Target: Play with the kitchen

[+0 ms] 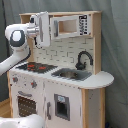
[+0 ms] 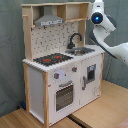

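Flooring (image 2: 102,107) of pale wood planks lies nearest in the second exterior view, and the kitchen (image 2: 60,75) stands on it, filling the middle of the frame.

Front panel, second exterior view:
- The windowed oven door (image 2: 64,95) sits low, towards the second exterior view's left.
- Two knobs (image 2: 57,76) sit above the oven door.
- A cupboard door with a dark panel (image 2: 90,72) is beside the oven, towards the second exterior view's right.

Worktop:
- The black hob (image 1: 35,66) with red rings occupies the first exterior view's left end.
- The steel sink (image 1: 74,75) is set in just beside the hob.
- The black faucet (image 1: 84,59) arches upright behind the sink, against the tiled back panel (image 1: 60,50).

Upper section:
- The grey hood (image 2: 50,20) hangs above the hob.
- A microwave-style compartment (image 1: 70,26) sits beside the hood under the top shelf.

Arm: the white robot arm (image 1: 17,40) enters from the first exterior view's left. In the second exterior view it rises at the right edge, showing a blue light (image 2: 96,17). The gripper (image 1: 44,29) is held high at the microwave-style compartment. Whether it is spread or pressed together cannot be determined. It is not seen to grasp anything.

Grey curtain (image 1: 115,45) hangs behind the kitchen in both exterior views.
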Controlling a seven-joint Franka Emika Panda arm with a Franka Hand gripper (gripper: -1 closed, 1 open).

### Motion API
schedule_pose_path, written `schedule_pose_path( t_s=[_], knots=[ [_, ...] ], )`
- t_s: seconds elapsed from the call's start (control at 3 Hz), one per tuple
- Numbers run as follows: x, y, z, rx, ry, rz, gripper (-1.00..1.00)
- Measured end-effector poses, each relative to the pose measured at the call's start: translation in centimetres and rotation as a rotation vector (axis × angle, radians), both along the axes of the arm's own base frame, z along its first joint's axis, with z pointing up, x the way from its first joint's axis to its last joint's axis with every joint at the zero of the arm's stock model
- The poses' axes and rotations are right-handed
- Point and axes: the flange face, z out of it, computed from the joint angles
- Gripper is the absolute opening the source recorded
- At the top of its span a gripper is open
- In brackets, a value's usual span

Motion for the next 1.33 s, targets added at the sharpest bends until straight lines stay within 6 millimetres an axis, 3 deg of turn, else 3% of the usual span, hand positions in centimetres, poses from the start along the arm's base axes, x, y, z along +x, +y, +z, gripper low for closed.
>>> schedule_pose_path(
  t_s=[0.67,1.0,1.33],
  knots=[
    [-3.1,-3.0,-0.2,-0.002,-0.023,0.058,-1.00],
    [-3.2,-4.3,-0.7,-0.014,-0.040,0.093,-1.00],
    [-2.7,-3.2,-0.7,-0.050,-0.061,0.160,-1.00]
  ],
)
